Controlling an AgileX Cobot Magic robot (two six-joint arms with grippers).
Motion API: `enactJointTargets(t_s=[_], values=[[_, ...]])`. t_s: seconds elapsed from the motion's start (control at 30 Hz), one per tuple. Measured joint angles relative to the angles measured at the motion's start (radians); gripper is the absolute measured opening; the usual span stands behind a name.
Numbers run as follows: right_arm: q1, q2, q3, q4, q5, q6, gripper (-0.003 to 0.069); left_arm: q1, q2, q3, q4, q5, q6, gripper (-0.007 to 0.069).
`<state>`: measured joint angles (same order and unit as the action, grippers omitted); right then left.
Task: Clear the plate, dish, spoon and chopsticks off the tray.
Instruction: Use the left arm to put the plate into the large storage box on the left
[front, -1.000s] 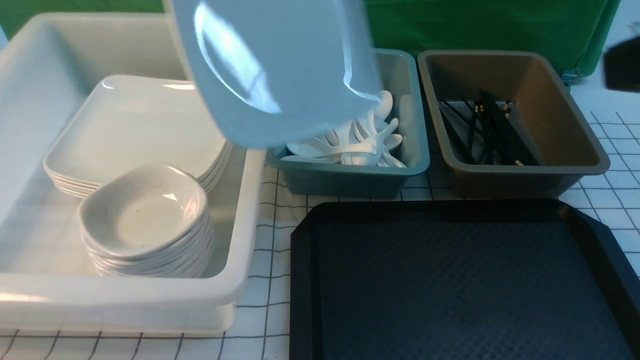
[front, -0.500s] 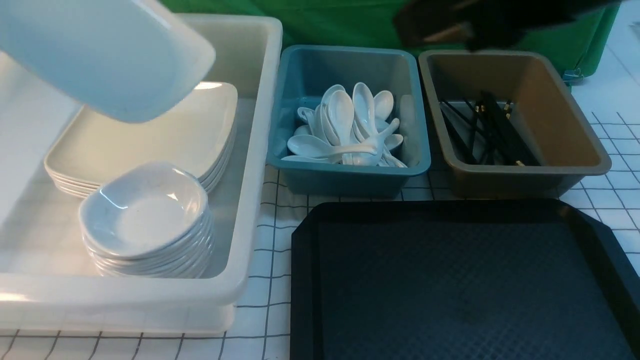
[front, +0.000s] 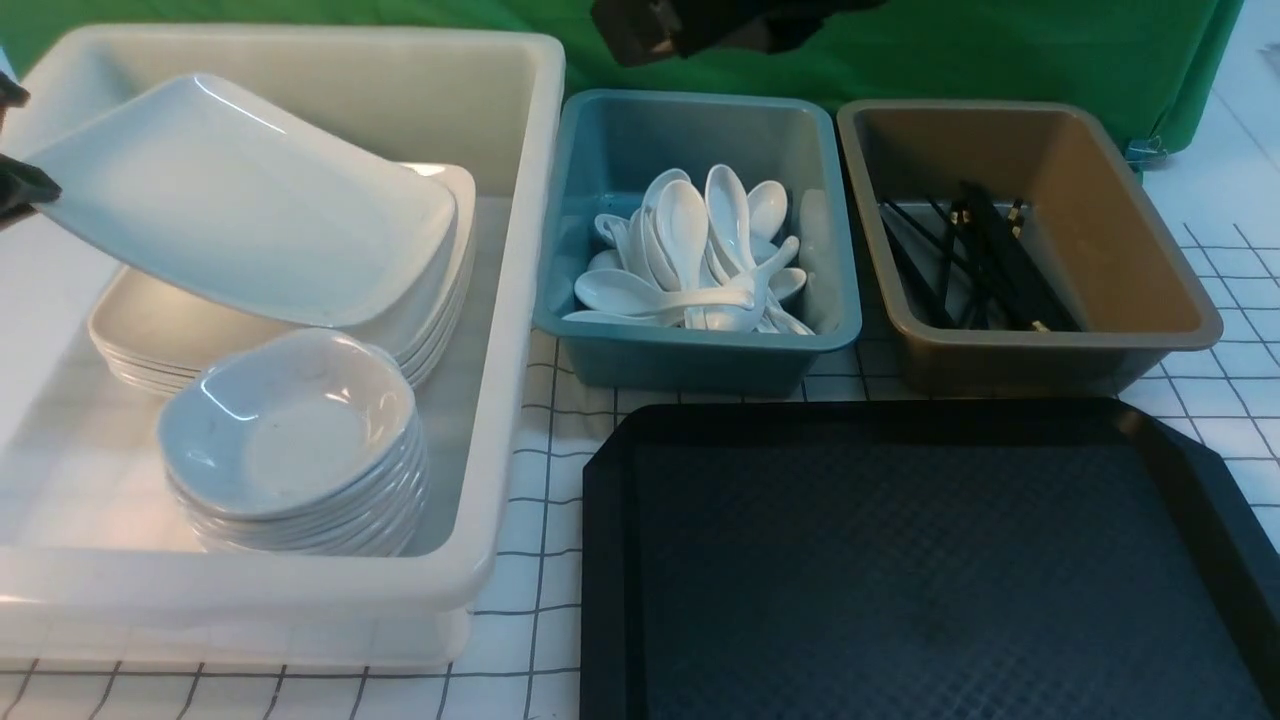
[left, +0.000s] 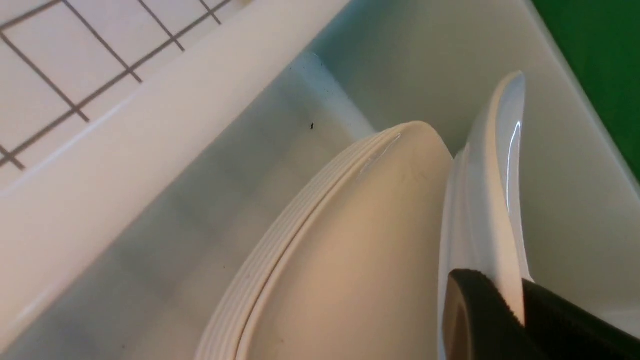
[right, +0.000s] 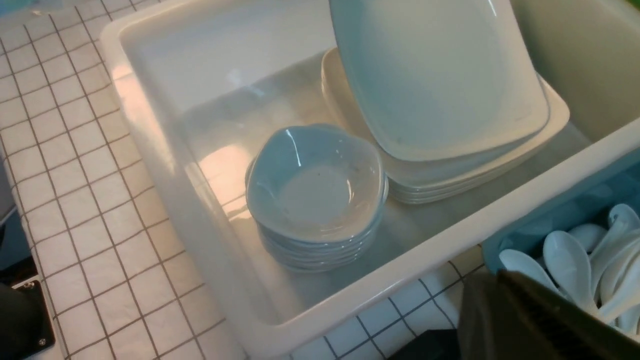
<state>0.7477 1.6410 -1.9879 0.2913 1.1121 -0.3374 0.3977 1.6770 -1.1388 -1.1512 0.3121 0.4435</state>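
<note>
My left pincer (front: 22, 188) grips the raised rim of the plate (front: 250, 205) firmly, nearly closed — the plate slopes down to my right, low edge meeting the plate stack (front: 150, 345) inside the white bin (front: 500, 330).

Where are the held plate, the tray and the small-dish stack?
plate (front: 250, 200): front view, middle of its tilted face.
tray (front: 900, 570): front view, bare textured floor.
small-dish stack (front: 290, 430): front view, top dish's bowl.

Swung the plate (front: 250, 200) from high over the right wall of the white bin (front: 520, 300) leftward and down inside it, now tilted, lower edge rightward.
</note>
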Motion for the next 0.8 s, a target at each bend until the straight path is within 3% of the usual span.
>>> enactJointTargets(t_s=[0.17, 0.3, 0.37, 0.4, 0.5, 0.57, 0.7, 0.8], values=[[0.0, 0.002, -0.004, 0.0, 0.004, 0.012, 0.0005, -0.002, 0.004, 0.0, 0.028, -0.005, 0.001, 0.0038], [0.0, 0.002, -0.004, 0.0, 0.004, 0.02, 0.0005, -0.002, 0.02, -0.001, 0.098, 0.003, -0.007, 0.01], [0.0, 0.002, -0.004, 0.0, 0.004, 0.02, 0.0005, -0.002, 0.026, -0.001, 0.132, 0.01, -0.008, 0.0145], [0.0, 0.002, -0.004, 0.0, 0.004, 0.024, 0.0005, -0.002, 0.034, -0.001, 0.176, 0.021, -0.008, 0.0213], [0.0, 0.002, -0.004, 0.0, 0.001, 0.03, 0.0005, -0.002, 0.041, -0.001, 0.208, 0.045, -0.01, 0.0293], [0.0, 0.002, -0.004, 0.0, -0.002, 0.039, 0.0005, -0.002, 0.042, -0.001, 0.247, 0.07, -0.011, 0.039], [0.0, 0.002, -0.004, 0.0, -0.002, 0.046, 0.0006, -0.002, 0.029, -0.011, 0.321, 0.079, -0.011, 0.0486], [0.0, 0.002, -0.004, 0.0, -0.002, 0.046, 0.0007, -0.002, 0.001, -0.032, 0.401, 0.08, -0.024, 0.0508]])
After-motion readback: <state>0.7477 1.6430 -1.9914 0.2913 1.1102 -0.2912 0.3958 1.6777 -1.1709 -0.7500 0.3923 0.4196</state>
